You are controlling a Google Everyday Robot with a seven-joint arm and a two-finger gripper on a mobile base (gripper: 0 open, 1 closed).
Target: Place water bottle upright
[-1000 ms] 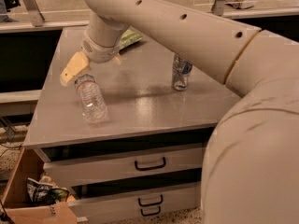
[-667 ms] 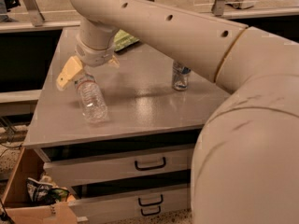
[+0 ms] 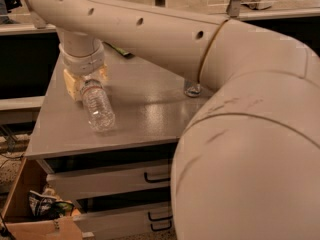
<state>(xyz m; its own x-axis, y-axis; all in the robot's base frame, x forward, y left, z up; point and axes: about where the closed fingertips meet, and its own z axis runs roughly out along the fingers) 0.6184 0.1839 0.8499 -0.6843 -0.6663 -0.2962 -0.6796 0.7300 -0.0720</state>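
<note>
Straddling the cap end of the flat-lying water bottle [image 3: 98, 111], my gripper [image 3: 86, 81] hangs open over the table [image 3: 150, 119]; grasping, uprighting remain.

Lab-like workroom, grey drawer cabinet [image 3: 110, 178], jaws above its top

gripper [image 3: 86, 82] over water bottle [image 3: 98, 108] top: cap hidden | can [image 3: 192, 89] right of water bottle: mostly behind arm [image 3: 175, 34] | cardboard box [image 3: 19, 199] below-left: cut off
</note>
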